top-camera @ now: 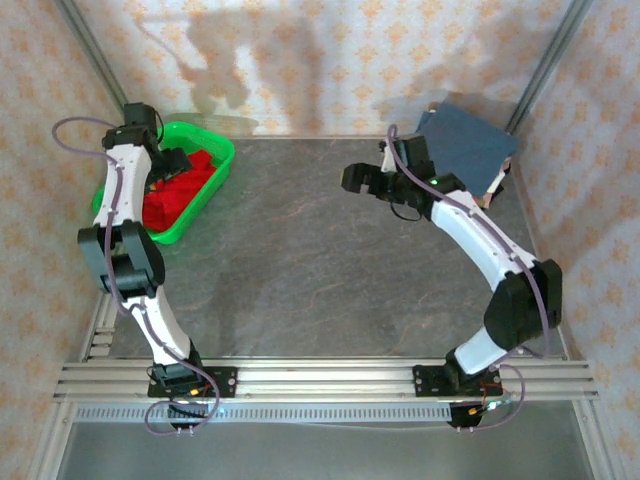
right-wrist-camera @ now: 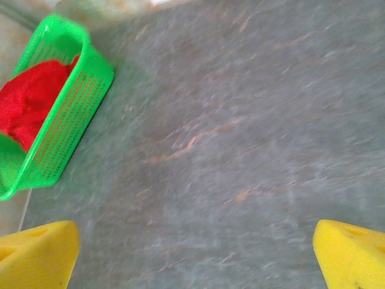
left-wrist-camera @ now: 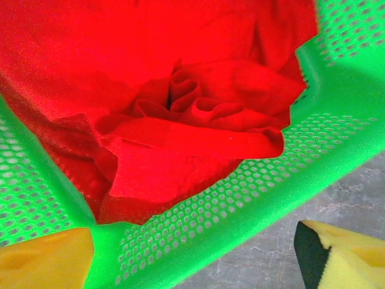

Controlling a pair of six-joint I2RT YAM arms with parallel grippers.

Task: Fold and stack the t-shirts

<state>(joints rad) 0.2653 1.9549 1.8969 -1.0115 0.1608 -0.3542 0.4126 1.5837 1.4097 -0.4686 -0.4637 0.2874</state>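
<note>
Hovering the left gripper (left-wrist-camera: 192, 260) over the basket (left-wrist-camera: 337, 138) at the far left corner of the bench (top-camera: 300, 260), I've got its jaws spread wide with nothing between them. One yellow pad (left-wrist-camera: 42, 262) sits over the basket's inside. The other is out past the wall, over bare bench, so I'm straddling the rim and not yet over the cloth.

The red shirt (left-wrist-camera: 180, 120) lies crumpled in the basket, just ahead of the fingers and apart from them. It's bunched into loose folds with a rosette of ridges near the middle. I judge it light, soft and floppy: it won't hold any shape, and it could drag against the mesh walls as it comes up. That raised ridge at the centre looks like the best bite, because a pinch there should catch the fabric and not the plastic. I can't pick out a collar or a hem in this heap.

Over on the right side, the right gripper (right-wrist-camera: 192, 256) hangs above open bench, jaws wide and empty too. A folded blue shirt (top-camera: 465, 145) rests at the far right corner, behind that arm.
</note>
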